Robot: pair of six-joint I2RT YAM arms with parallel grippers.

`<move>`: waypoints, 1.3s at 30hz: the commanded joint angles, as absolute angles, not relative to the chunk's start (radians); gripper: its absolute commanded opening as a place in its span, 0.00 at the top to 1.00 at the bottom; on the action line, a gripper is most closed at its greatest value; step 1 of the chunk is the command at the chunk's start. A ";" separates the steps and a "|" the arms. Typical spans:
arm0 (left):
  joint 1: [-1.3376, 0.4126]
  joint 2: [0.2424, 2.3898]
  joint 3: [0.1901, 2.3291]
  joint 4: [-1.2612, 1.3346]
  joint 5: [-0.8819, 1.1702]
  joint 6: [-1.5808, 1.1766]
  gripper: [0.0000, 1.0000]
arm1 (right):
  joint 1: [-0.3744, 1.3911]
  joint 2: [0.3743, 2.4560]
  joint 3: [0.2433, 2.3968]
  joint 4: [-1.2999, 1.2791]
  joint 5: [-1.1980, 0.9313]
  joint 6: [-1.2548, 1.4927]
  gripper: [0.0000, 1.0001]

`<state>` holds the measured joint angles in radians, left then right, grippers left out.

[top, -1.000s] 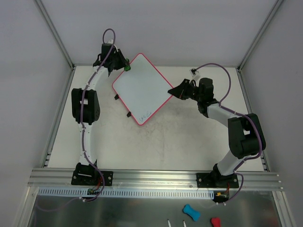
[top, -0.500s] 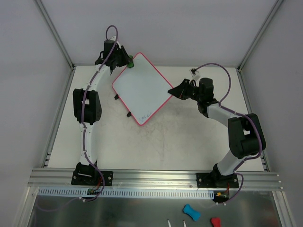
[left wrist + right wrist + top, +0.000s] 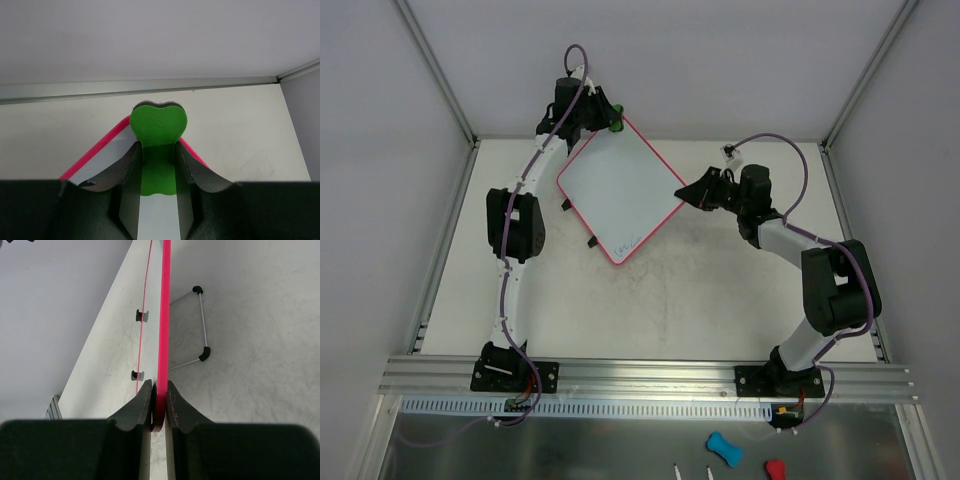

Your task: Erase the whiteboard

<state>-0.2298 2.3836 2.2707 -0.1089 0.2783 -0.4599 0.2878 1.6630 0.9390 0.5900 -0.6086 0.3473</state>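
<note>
The whiteboard (image 3: 620, 187), white with a red-pink rim, is held tilted above the table, with faint writing near its lower corner. My right gripper (image 3: 687, 193) is shut on its right corner; the right wrist view shows the rim (image 3: 164, 315) edge-on between the jaws (image 3: 159, 390). My left gripper (image 3: 608, 118) is shut on the green bone-shaped eraser (image 3: 615, 124) at the board's top corner. In the left wrist view the eraser (image 3: 158, 135) sticks out past the fingers, over the board's corner (image 3: 107, 145).
Two black clips (image 3: 566, 205) sit on the board's lower left edge. The back wall and metal frame posts (image 3: 435, 70) stand close behind the left gripper. A blue eraser (image 3: 723, 449) and a red one (image 3: 775, 470) lie on the near shelf.
My left gripper has moved right and back with the green eraser, from the board's upper left edge to its top corner. The right arm and board stay still.
</note>
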 commanded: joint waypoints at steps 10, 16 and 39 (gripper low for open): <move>-0.213 2.356 2.157 -0.083 0.083 -0.511 1.00 | 0.327 1.661 0.962 0.588 -0.684 0.249 1.00; -0.206 2.321 2.056 -0.084 0.006 -0.511 1.00 | 0.327 1.664 0.963 0.588 -0.684 0.250 1.00; -0.192 1.996 1.513 0.233 0.150 -0.514 1.00 | 0.327 1.671 0.968 0.581 -0.675 0.256 1.00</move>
